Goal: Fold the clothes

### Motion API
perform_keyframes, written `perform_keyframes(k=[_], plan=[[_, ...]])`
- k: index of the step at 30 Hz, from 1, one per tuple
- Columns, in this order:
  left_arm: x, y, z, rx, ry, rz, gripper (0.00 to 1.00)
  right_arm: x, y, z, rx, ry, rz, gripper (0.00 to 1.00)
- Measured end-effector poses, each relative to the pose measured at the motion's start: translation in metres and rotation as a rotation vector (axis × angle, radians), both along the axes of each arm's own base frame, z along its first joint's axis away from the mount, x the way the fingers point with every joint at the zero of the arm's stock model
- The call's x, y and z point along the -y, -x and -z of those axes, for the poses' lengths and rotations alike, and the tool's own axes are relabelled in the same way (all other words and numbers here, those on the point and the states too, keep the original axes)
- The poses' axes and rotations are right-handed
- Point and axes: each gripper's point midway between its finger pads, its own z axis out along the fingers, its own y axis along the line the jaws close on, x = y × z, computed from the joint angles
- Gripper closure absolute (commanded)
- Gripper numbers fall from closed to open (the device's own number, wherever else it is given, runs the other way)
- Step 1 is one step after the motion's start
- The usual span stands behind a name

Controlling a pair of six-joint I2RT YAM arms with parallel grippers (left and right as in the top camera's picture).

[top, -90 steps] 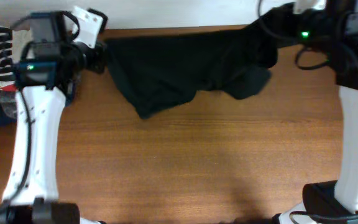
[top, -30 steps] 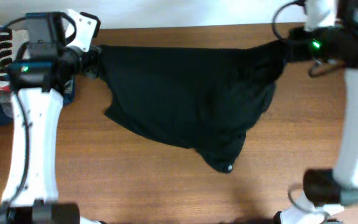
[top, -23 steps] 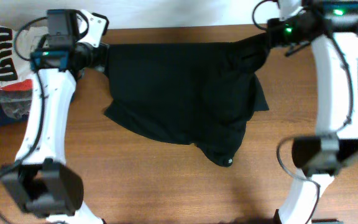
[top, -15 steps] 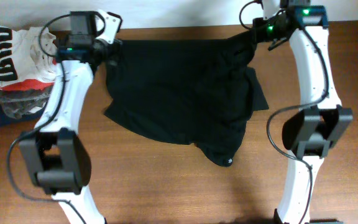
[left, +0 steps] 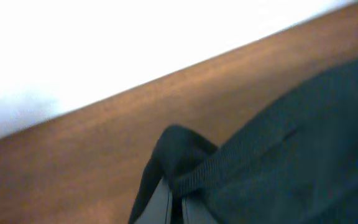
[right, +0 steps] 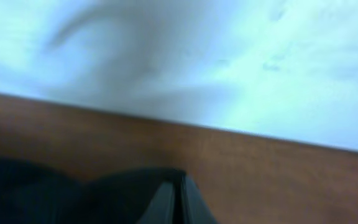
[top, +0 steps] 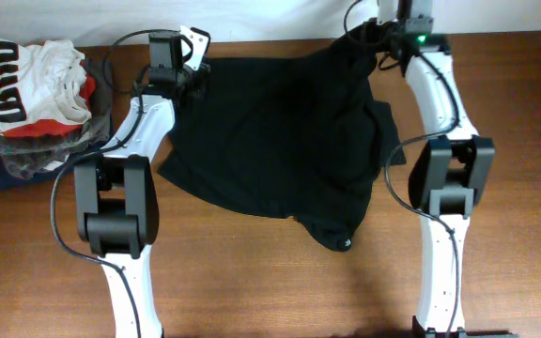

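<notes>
Two far T-shirt (top: 280, 131) corners clenched by left fingers (left: 160, 205) and right fingers (right: 166, 202); wooden table (top: 252, 282), white wall (right: 229, 50).

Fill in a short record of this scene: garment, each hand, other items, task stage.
Garment: black T-shirt, spread unevenly on the table, lower edge bunched
Left hand: shut on the shirt's far left corner
Right hand: shut on the shirt's far right corner
Other items: pile of garments at the table's left end
Task stage: no tidy fold yet
</notes>
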Motion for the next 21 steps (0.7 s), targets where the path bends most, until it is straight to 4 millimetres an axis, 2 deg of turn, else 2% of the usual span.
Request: perform_keyframes(k=[1, 2, 5, 9, 14, 16, 18, 21], plan=[[-0.001, -0.002, -0.001, 0.012, 0.001, -0.007, 0.29, 0.000, -0.004, 0.009, 0.008, -0.002, 0.002, 0.01], [-0.002, -0.004, -0.002, 0.022, 0.000, -0.017, 0.01, 0.000, -0.007, 0.014, 0.012, -0.005, 0.005, 0.01], [-0.006, -0.008, -0.007, 0.045, -0.010, -0.039, 0.01, 0.000, -0.011, 0.029, 0.012, -0.014, 0.016, 0.01], [-0.014, -0.003, 0.001, 0.005, -0.023, -0.069, 0.01, 0.002, -0.010, 0.030, -0.003, -0.031, 0.031, 0.01], [-0.036, 0.022, 0.025, -0.181, -0.004, -0.146, 0.01, 0.014, 0.018, 0.043, -0.166, -0.069, 0.069, 0.01], [-0.044, 0.037, 0.033, -0.269, 0.000, -0.169, 0.01, 0.019, 0.045, 0.043, -0.290, -0.088, 0.078, 0.01], [-0.051, 0.051, 0.038, -0.340, 0.001, -0.189, 0.01, 0.025, 0.065, 0.027, -0.353, -0.104, 0.092, 0.01], [-0.051, 0.078, 0.039, -0.450, 0.002, -0.195, 0.01, 0.035, 0.103, -0.013, -0.433, -0.123, 0.114, 0.01]])
